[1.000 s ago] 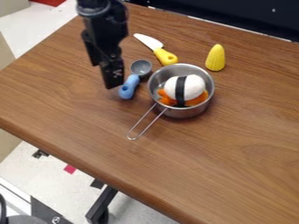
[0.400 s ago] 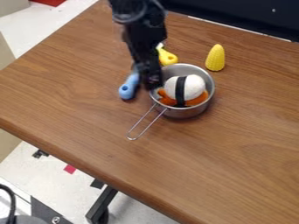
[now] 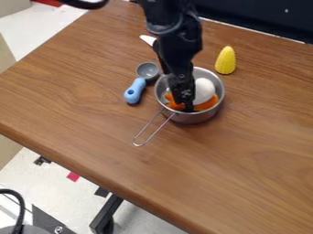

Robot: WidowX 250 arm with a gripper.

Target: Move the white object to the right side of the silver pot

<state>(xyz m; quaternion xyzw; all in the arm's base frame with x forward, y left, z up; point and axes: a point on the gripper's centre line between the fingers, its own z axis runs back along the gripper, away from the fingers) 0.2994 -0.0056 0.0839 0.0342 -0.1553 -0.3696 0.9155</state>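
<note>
The black gripper hangs from the top edge over the left part of the silver pot, in front of the white object. How its two fingers stand cannot be made out. The white object, a rounded piece with a black band, lies in the pot on something orange; its left part and band are mostly hidden behind the gripper. Toward the lower left points the pot's wire handle.
A blue-handled scoop with a grey bowl lies left of the pot. Behind the arm is a knife, its white blade showing. Yellow corn stands behind the pot to the right. The table's front edge runs diagonally at lower left.
The gripper has moved right from beside the scoop to over the pot, and now covers part of the white object. The pot and the other objects have stayed in place.
</note>
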